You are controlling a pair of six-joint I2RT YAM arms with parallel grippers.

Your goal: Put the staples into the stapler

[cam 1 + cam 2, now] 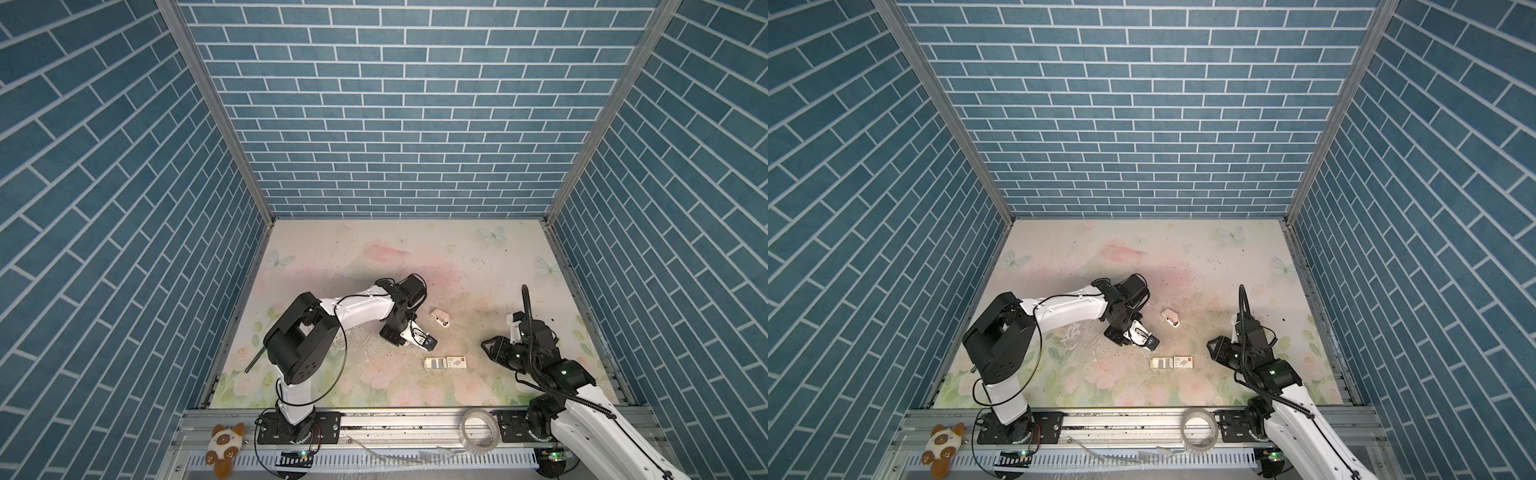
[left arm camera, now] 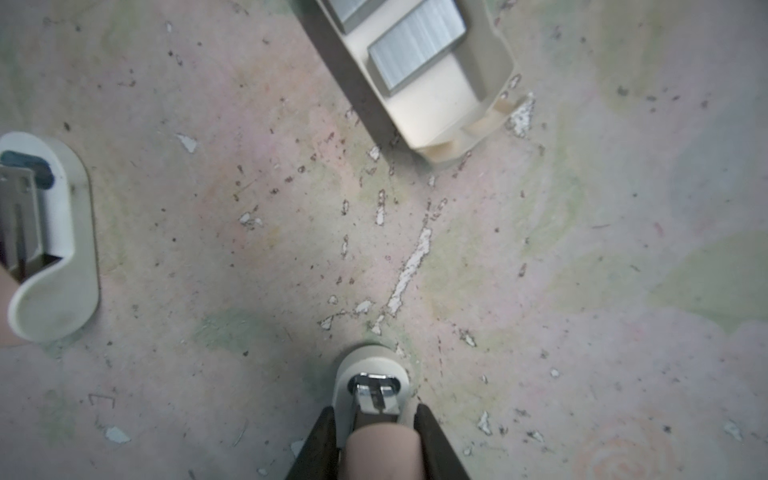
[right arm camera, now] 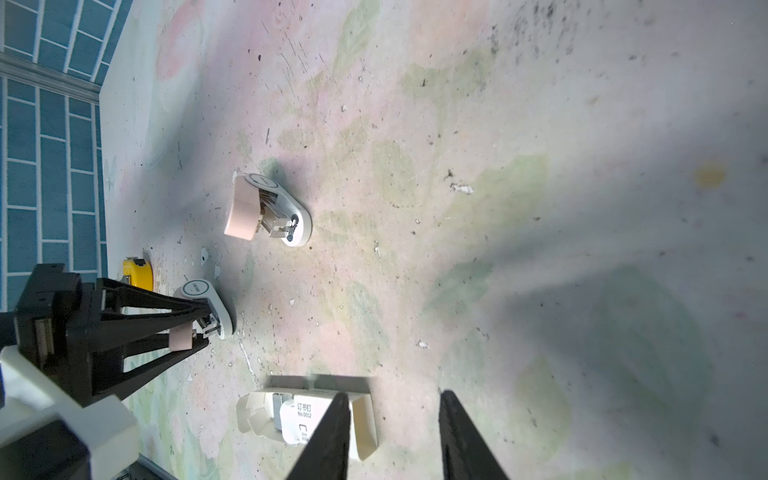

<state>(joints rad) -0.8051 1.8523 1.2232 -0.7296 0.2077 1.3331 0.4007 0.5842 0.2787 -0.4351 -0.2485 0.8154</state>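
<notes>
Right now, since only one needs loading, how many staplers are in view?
2. The first stapler is clamped in the left gripper, near the open staple carton. The second stapler lies apart, farther back on the table, its top raised. None seems hidden.

Staplers: 2. Stapler A [image 3: 216, 305] sits btwn the tips of the L gripper [image 2: 375, 409], approx 11 o'clock of the carton [image 1: 446, 363] in both top views. Stapler B [image 1: 440, 319] lies hinged open at 12 o'clock of it. Cartons: 1, w/ tray slid partway out of sleeve. Staple strips [image 2: 415, 45] in the tray: 2 seen. Grippers: 2, w/ the R gripper [image 3: 392, 394] at 3 o'clock of the carton. Tape roll [image 1: 478, 449]: 1, approx 5 o'clock of carton. Plush toy [image 1: 224, 442]: 1, approx 8 o'clock, well apart. Yellow item [image 3: 137, 272]: 1, seen in R wrist view only, can't tell what it is. Butterfly prints [image 1: 493, 234]: 3.
</notes>
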